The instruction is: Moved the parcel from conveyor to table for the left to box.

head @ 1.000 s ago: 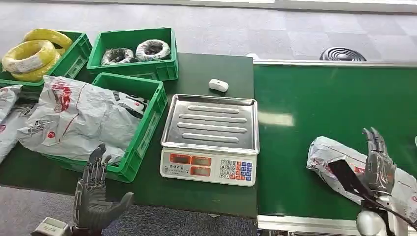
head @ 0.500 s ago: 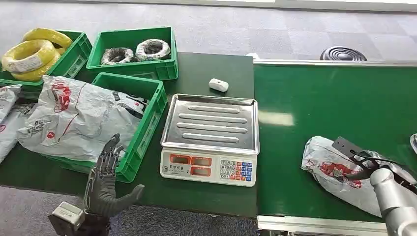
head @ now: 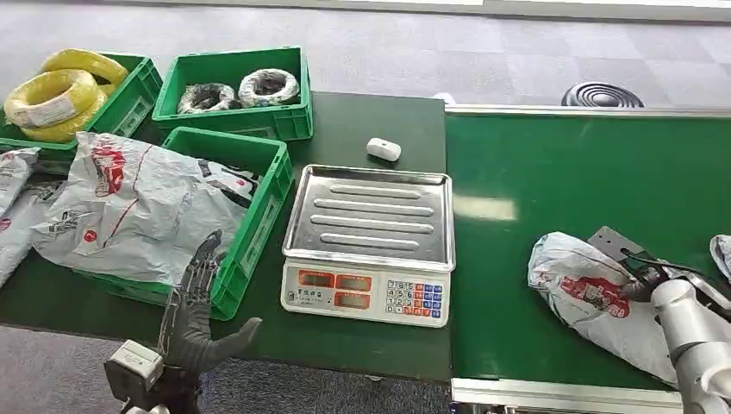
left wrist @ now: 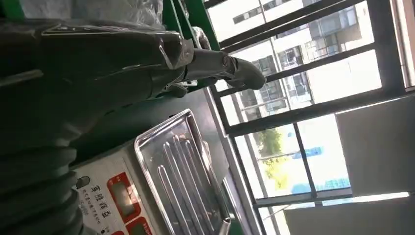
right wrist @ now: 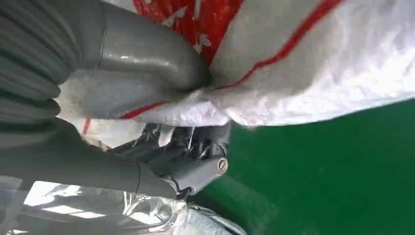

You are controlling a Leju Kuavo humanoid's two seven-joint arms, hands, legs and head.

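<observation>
A white parcel (head: 579, 280) with red print lies on the green conveyor belt (head: 586, 181) at the near right. My right hand (head: 638, 280) is down on the parcel's far side, mostly hidden behind its wrist bracket. In the right wrist view the parcel (right wrist: 318, 58) is pinched between the thumb (right wrist: 147, 63) and the darker fingers (right wrist: 191, 147) beneath a fold. My left hand (head: 203, 315) hangs off the table's front edge, fingers spread and holding nothing, just in front of the green crate (head: 256, 231). The left wrist view has its thumb (left wrist: 230, 68) above the scale (left wrist: 176, 171).
A steel-topped scale (head: 371, 216) stands between crate and belt. The near crate holds several grey parcels (head: 129, 207). Two crates behind hold yellow coils (head: 52, 95) and wrapped rolls (head: 267, 86). A small white object (head: 383, 149) lies behind the scale. Another bag's edge (head: 721, 254) shows far right.
My right hand dropped from above the parcel onto it and closed on a fold; the parcel slid slightly left. My left hand drifted right toward the crate.
</observation>
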